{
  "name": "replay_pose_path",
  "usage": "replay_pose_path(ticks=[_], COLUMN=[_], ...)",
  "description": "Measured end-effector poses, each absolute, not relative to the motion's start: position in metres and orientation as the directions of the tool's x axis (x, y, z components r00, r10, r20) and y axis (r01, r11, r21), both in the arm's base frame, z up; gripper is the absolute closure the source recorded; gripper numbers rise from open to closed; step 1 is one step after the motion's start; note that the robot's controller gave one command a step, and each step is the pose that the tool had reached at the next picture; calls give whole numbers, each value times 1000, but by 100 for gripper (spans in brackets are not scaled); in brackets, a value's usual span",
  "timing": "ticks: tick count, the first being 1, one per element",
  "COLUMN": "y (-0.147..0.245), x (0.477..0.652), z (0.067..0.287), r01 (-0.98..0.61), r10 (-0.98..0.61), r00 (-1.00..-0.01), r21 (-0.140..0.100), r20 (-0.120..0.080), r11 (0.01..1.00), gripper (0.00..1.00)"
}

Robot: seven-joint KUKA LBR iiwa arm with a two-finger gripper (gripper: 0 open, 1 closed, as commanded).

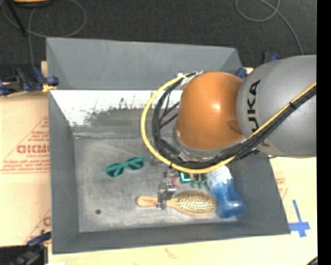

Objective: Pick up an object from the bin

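Note:
My gripper (166,195) reaches down below the orange cover, its tip right over the neck of a wooden hairbrush (183,203) that lies near the bin's front wall. The brush handle points left and its oval bristle head lies to the right. A blue bottle with a white cap (226,195) lies just right of the brush head, tilted. A pair of teal toy sunglasses (124,167) rests on the floor to the left of my gripper, apart from it.
The arm and its orange cover with looped cables hang over the bin's right half and hide the floor beneath them. A small dark speck lies on the floor at the front left.

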State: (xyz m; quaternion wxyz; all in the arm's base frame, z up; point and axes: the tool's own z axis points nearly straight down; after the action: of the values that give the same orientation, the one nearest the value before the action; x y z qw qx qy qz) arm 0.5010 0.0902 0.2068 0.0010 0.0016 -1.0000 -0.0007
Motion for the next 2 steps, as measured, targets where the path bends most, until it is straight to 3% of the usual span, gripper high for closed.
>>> replay_pose_path(ticks=[1, 2], y=[90, 96], x=[502, 520], z=[209, 162], r01=[-1, -7], r10=[-1, -6], r00=[-1000, -1000], r21=[2, 3], r20=[-2, -11], r11=[1000, 1000], gripper=[0, 0])
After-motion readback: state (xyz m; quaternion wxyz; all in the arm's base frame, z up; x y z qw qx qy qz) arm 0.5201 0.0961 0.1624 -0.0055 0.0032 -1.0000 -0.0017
